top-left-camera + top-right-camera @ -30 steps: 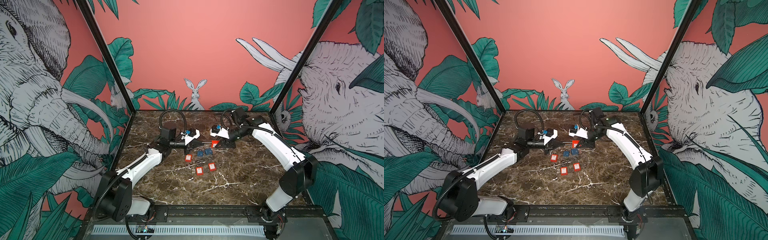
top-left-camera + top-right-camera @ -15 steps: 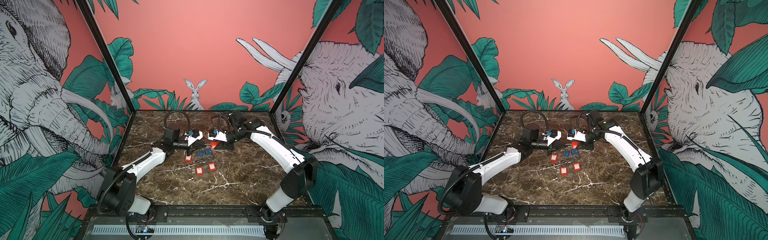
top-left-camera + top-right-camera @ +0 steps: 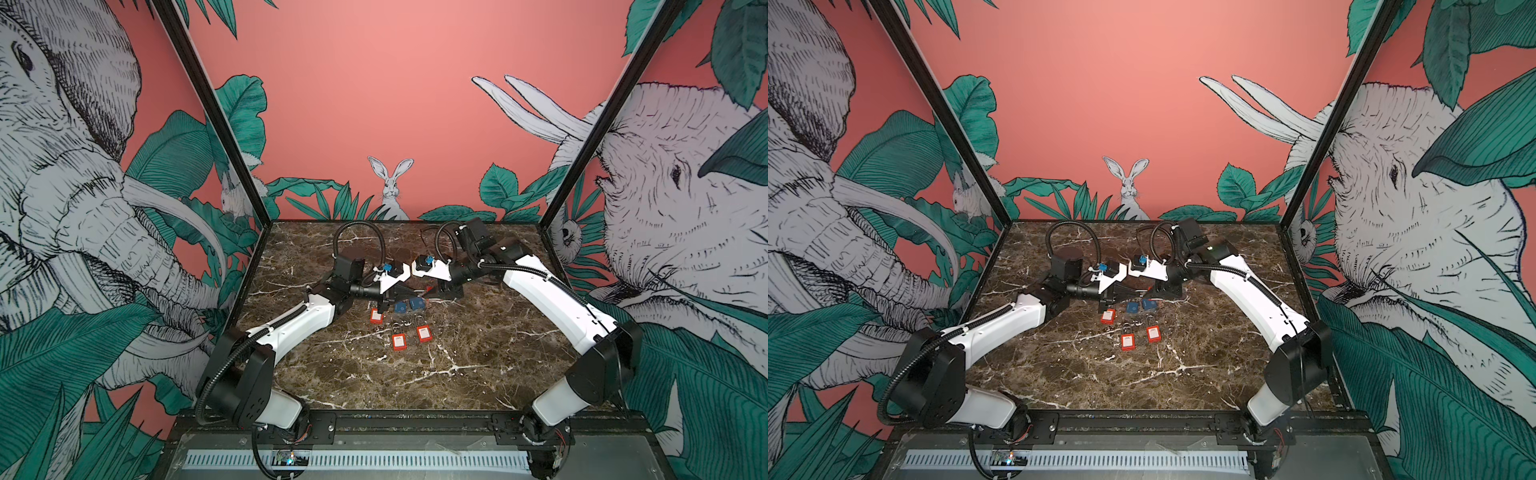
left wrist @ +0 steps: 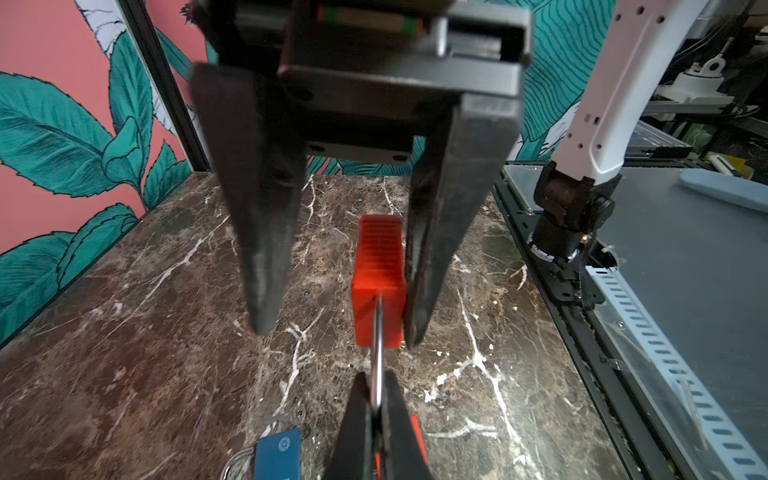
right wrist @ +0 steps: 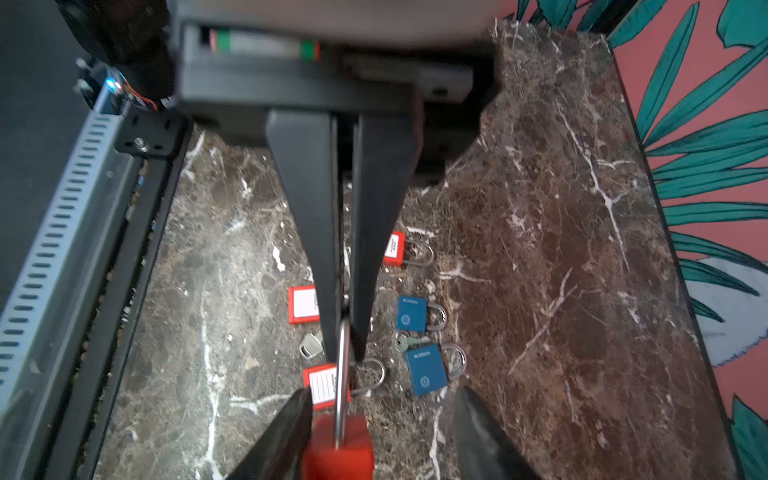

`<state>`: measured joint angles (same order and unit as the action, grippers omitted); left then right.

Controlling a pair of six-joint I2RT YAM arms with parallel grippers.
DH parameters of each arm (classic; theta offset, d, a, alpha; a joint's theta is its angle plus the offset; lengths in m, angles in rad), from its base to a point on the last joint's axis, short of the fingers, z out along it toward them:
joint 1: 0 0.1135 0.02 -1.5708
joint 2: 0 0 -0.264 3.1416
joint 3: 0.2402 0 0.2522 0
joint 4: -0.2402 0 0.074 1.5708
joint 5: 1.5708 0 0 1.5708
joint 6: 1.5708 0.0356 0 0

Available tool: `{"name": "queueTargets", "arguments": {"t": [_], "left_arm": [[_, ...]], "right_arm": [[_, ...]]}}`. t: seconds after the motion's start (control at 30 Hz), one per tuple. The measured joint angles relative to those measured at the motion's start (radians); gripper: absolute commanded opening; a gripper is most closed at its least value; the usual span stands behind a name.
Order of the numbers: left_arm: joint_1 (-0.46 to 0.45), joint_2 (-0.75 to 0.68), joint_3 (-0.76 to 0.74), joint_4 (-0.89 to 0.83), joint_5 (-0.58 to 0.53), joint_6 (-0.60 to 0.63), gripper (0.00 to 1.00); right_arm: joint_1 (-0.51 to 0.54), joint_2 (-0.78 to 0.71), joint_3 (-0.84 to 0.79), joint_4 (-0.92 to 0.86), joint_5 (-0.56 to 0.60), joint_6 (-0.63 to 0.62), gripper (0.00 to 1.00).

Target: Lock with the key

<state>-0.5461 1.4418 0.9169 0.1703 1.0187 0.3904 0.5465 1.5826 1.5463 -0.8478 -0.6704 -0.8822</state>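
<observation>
Okay, marble table (image 3: 415,374), both arms reach in low and meet over its far middle. Right gripper (image 4: 338,332) has its jaws apart, straddling the body of a red padlock (image 4: 378,282). The body touches one finger, with a clear gap to the other. Left gripper (image 5: 345,353) is closed tight on that padlock's metal shackle (image 4: 377,353), holding it off the table between the two grippers. Below them on the table are three more red padlocks (image 3: 398,341) and two blue padlocks (image 5: 426,370), all lying flat and close together. Two loose keys lie there too: a silver key (image 5: 311,345) beside the red ones and a second key (image 5: 405,343) between the blue padlocks.
</observation>
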Motion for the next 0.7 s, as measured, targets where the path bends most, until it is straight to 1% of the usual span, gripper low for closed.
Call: {"name": "queueTargets", "arguments": {"t": [0.13, 0.2, 0.23, 0.33, 0.43, 0.53, 0.7], "left_arm": [[-0.002, 0.007, 0.014, 0.0, 0.009, 0.003, 0.0], [0.003, 0.013, 0.023, 0.0, 0.015, 0.003, 0.0], [0.005, 0.016, 0.028, 0.0, 0.018, 0.005, 0.0], [0.006, 0.021, 0.032, -0.001, 0.023, 0.018, 0.0], [0.01, 0.021, 0.032, -0.003, 0.031, 0.028, 0.0], [0.01, 0.021, 0.032, -0.008, 0.037, 0.033, 0.0], [0.01, 0.021, 0.032, -0.02, 0.04, 0.037, 0.0]], "right_arm": [[-0.033, -0.059, -0.014, -0.002, 0.001, 0.024, 0.68], [-0.069, -0.099, -0.014, -0.015, 0.001, 0.039, 0.66], [-0.09, -0.125, -0.014, -0.029, 0.0, 0.049, 0.63], [-0.141, -0.187, -0.014, -0.074, 0.0, 0.073, 0.49], [-0.172, -0.222, -0.014, -0.126, 0.003, 0.088, 0.41], [-0.182, -0.221, -0.026, -0.167, 0.013, 0.094, 0.38], [-0.182, -0.174, -0.054, -0.211, 0.017, 0.098, 0.36]]}}
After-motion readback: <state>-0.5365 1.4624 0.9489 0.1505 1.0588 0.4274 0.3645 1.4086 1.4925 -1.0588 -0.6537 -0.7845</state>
